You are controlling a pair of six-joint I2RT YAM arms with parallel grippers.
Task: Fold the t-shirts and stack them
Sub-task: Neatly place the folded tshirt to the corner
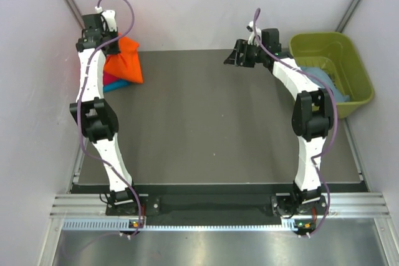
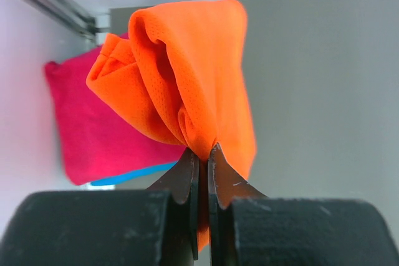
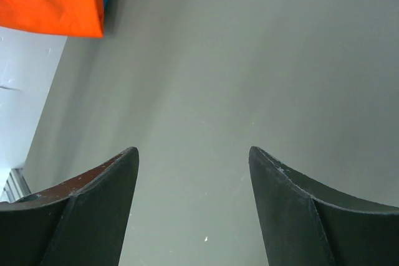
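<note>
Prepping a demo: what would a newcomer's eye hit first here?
The bright orange t-shirt, pinched in the shut left jaws at the far-left corner of the table, over a crimson-pink t-shirt and a light blue t-shirt. Far right, an olive-green tub holds light blue cloth; the right jaws stand open over bare table.

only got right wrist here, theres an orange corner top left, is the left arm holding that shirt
observer: yes, the left gripper is shut on the orange t-shirt, pinching a bunched fold.
operator: anything under it
observer: a crimson-pink t-shirt lies flat beneath it in the far left corner, with a light blue one peeking out under that.
operator: any more shirts around
observer: light blue cloth sits in the olive-green tub at the far right.
</note>
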